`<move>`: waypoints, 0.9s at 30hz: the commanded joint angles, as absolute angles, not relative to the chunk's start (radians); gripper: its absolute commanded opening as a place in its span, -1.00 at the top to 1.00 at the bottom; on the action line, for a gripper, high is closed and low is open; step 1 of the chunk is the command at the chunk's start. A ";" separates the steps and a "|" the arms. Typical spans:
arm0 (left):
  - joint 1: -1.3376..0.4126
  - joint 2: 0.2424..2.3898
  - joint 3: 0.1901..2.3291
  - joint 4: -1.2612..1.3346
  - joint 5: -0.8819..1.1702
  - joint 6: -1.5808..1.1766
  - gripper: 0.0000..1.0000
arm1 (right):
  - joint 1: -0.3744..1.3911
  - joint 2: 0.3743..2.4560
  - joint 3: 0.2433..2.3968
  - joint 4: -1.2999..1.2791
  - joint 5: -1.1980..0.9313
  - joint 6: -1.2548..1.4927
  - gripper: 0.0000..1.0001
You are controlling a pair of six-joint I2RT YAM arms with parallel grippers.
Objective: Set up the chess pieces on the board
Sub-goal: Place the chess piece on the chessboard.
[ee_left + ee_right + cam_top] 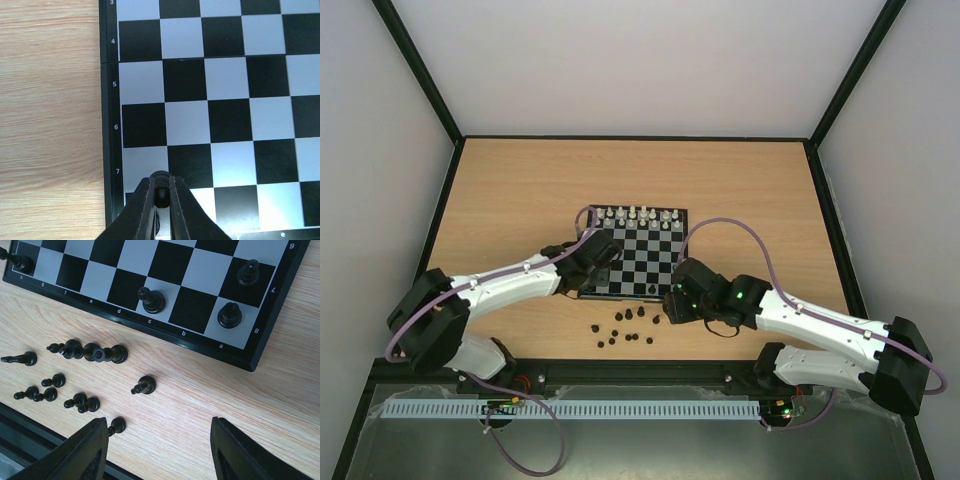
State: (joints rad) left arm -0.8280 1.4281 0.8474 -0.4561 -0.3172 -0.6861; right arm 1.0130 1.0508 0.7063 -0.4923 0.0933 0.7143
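My right fingers [85,450] are spread wide and hold nothing. They hang low over the wood surface [210,385], because that is where the loose black pieces [90,352] stand upright. One tiny piece sits just beside a fingertip. A lone piece [145,385] stands straight ahead of the gap between the fingers, with bare wood all round it, so I think it is the easy one to pick. The bunch off to one side is packed close, and wide fingers could bump the others.

Past those pieces is the near edge of the board [165,330]. A few black pieces already stand on it, near that edge.

My left fingers [145,210] are clenched on one small black piece [161,196]. They hover over a corner of the board, with the dark side edge just beside them. I guess the piece is held here because the black rows go on this near side. The squares ahead of these fingers are bare, so there is lots of room, but I must not slide off over the edge.

Far beyond both sets of fingers, the white pieces [635,214] stand in two lines on the last two rows.
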 commanded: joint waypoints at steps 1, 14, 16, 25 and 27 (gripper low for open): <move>-0.809 1.463 0.826 -0.430 -0.293 -0.656 0.84 | 1.019 1.041 0.689 -0.508 0.086 0.704 -0.14; -0.796 1.503 0.782 -0.381 -0.285 -0.659 0.77 | 1.020 1.045 0.686 -0.505 0.084 0.702 -0.14; -0.794 1.508 0.778 -0.376 -0.285 -0.659 0.74 | 1.021 1.044 0.687 -0.505 0.083 0.703 -0.14; -0.793 1.517 0.773 -0.363 -0.294 -0.660 0.66 | 1.023 1.045 0.686 -0.504 0.086 0.704 -0.14; -0.793 1.512 0.775 -0.365 -0.298 -0.658 0.58 | 1.023 1.045 0.687 -0.506 0.086 0.704 -0.14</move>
State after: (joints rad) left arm -0.8017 1.5089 0.7834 -0.3687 -0.2878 -0.6651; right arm 1.0149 1.0508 0.7013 -0.4915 0.0879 0.7132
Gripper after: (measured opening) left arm 0.186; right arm 0.569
